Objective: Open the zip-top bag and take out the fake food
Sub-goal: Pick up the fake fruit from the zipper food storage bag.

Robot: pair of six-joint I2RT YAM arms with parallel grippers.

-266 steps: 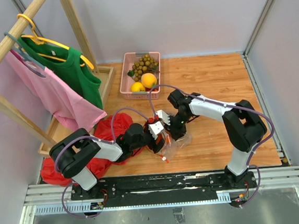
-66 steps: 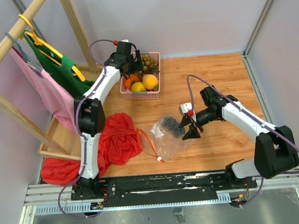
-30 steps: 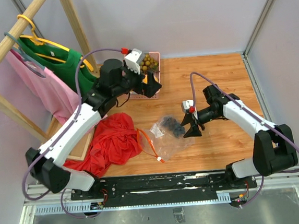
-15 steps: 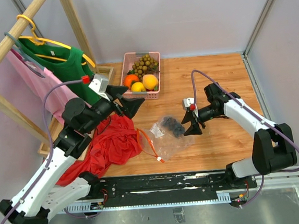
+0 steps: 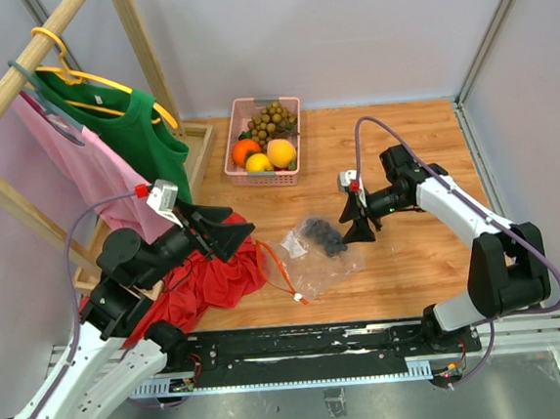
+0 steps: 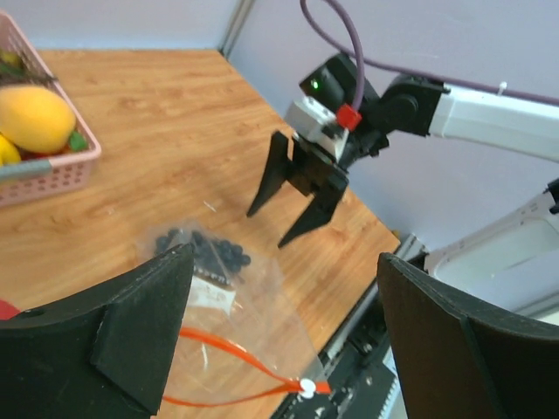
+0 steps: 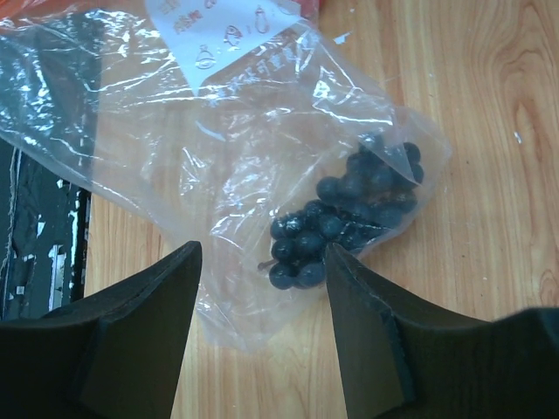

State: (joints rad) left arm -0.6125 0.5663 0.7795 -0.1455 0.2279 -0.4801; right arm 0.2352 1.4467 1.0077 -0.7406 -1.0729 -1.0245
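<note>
On the table (image 5: 401,140), the zip-top bag (image 5: 309,261) is seen lying with a purple bunch (image 5: 325,237) inside; the left claw (image 5: 243,225) and right claw (image 5: 352,225) are held wide apart, empty.

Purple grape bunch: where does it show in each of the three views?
Top external: grape bunch just right of centre, in the far end of the clear bag.
Left wrist: grape bunch lower left of centre.
Right wrist: grape bunch right of centre.
Shared landmark: the clear bag around it.
</note>
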